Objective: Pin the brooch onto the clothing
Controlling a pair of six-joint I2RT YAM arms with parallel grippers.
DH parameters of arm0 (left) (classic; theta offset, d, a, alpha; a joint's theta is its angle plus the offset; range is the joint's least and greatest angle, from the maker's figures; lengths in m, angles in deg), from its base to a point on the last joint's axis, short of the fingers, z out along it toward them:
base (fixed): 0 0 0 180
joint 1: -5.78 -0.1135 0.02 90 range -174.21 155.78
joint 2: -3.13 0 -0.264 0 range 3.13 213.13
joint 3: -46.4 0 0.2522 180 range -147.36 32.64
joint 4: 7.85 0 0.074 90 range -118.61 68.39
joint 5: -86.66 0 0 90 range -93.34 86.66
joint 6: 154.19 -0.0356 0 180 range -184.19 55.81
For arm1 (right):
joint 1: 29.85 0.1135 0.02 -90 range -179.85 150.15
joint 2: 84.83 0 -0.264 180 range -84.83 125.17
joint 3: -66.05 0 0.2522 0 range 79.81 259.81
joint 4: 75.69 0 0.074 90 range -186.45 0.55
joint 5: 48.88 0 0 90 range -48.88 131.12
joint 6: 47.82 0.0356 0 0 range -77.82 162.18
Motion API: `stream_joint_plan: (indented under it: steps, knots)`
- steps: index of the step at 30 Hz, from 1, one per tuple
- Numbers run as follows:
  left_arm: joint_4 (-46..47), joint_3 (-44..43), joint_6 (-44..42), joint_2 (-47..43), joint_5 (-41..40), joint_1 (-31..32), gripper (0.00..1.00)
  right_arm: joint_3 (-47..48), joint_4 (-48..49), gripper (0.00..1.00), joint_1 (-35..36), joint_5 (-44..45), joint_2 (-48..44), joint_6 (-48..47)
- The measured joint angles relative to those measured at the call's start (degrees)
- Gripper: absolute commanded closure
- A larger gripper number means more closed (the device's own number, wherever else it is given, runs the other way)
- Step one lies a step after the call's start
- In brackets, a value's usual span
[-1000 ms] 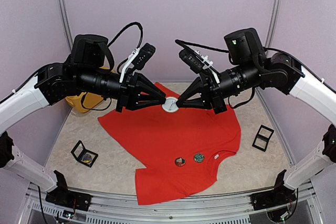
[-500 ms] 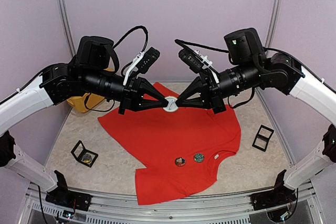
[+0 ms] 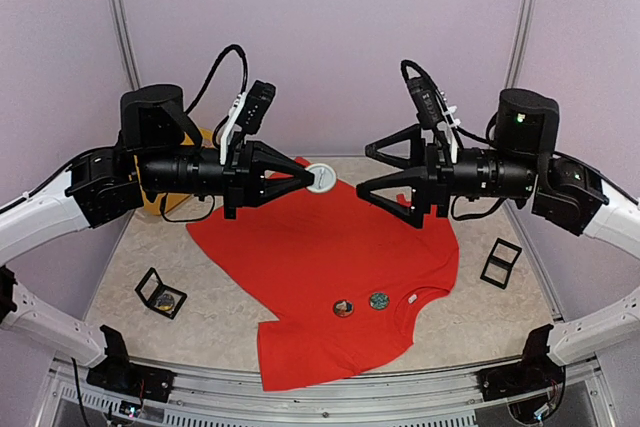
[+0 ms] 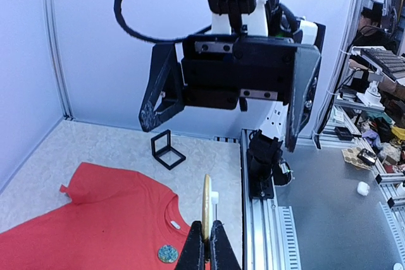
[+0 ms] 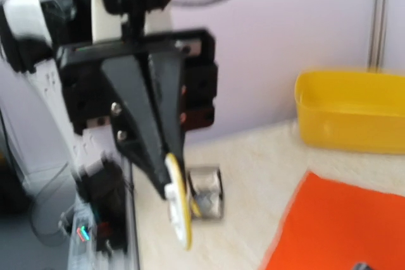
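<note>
- My left end effector hangs in the air above the far part of the T-shirt. Its fingers are pinched together on the rim of the brooch, a round white disc.
- In the left wrist view the brooch stands edge-on and upright, clamped at its lower edge, with the T-shirt lying below it.
- My right end effector is also raised over the T-shirt's far part. Its fingers are spread wide with nothing between them. It faces the brooch and is apart from it.
- From the left wrist I look straight into the right end effector and see both its fingers splayed out.
- The T-shirt is spread flat on the tabletop, its collar and white neck label toward the near right.
- A brownish badge and a green badge lie on the T-shirt just beside the collar.
- An open black case sits on the tabletop left of the T-shirt, near its edge.
- A black frame stands right of the T-shirt.
- The yellow basket sits beyond the T-shirt's far-left corner, mostly hidden behind my left arm.
- The right wrist view is blurred. It still shows the left end effector with the brooch at its tip, and the yellow basket behind the T-shirt.
</note>
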Motion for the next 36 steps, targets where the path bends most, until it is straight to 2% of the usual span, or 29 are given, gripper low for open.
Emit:
stream_joint_plan:
  steps: [3,4,6,11,13,15,18,19,22,28,36]
  knots:
    - [1.8,0.0,0.0,-0.6,-1.1,0.5,1.00,-3.9,9.5,0.02,0.1,0.1,-0.2,4.9]
    - [2.1,0.0,0.0,-0.6,-1.4,0.6,1.00,-4.5,12.0,0.05,0.3,0.0,0.6,6.1]
    - [2.3,0.0,0.0,-0.6,-2.2,0.9,1.00,-4.6,15.5,0.18,0.9,0.0,2.4,7.9]
    - [2.5,0.0,-0.4,-0.5,-3.1,1.5,1.00,-4.5,19.4,0.42,2.2,-0.5,5.9,9.3]
    - [2.6,0.0,-0.5,-0.5,-3.5,1.6,1.00,-4.5,20.0,0.51,2.3,-0.9,6.4,9.4]
    - [2.6,0.0,-0.5,-0.6,-3.6,1.6,1.00,-4.5,20.3,0.55,2.3,-1.2,6.6,9.6]
    - [2.6,0.0,-0.5,-0.6,-3.7,1.6,1.00,-4.5,20.4,0.69,2.3,-1.2,6.8,9.4]
    - [2.6,0.0,-0.5,-0.6,-3.7,1.6,1.00,-4.5,20.4,0.71,2.3,-1.2,6.8,9.5]
    - [2.6,0.0,-0.7,-0.6,-3.7,1.6,1.00,-4.5,20.3,0.67,2.3,-0.5,6.9,9.3]
    - [2.7,0.1,-0.9,-0.7,-3.7,1.6,1.00,-4.5,20.0,0.65,2.3,0.6,6.9,9.1]
    - [2.6,0.1,-1.9,-0.7,-4.3,1.7,1.00,-3.1,18.2,0.74,2.4,2.3,7.6,9.1]
